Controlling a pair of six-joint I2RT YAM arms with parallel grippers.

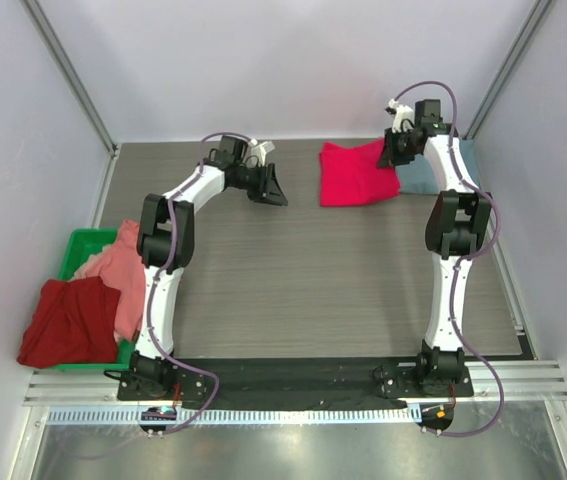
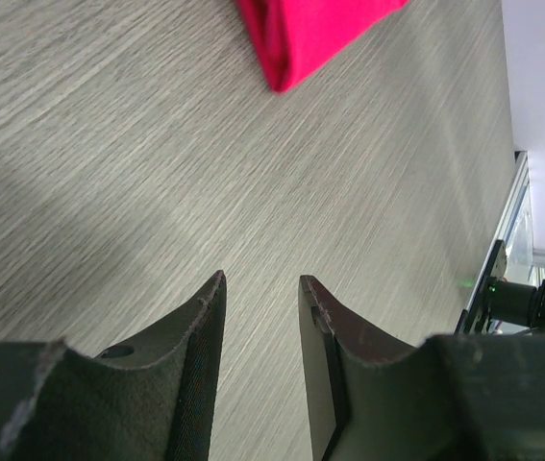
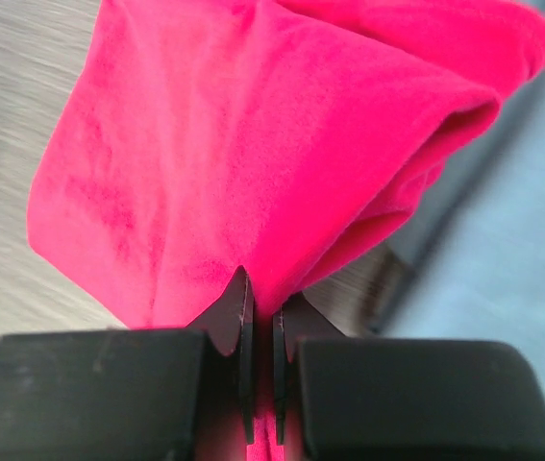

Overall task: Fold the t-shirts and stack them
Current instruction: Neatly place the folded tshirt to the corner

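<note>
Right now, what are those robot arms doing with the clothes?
The right gripper is pinching the pink shirt at the far side of the table, beside a blue-grey shirt. The left gripper is open and empty over bare table. A salmon shirt and a dark red shirt lie crumpled over the green bin.

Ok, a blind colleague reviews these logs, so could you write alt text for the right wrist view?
The right gripper, black, is shut on a fold of the bright crimson-pink cloth t-shirt, which bulges up and fills most of the view. The grey wood-grain table shows at left, a dusty blue-grey cloth t-shirt at right.
</note>
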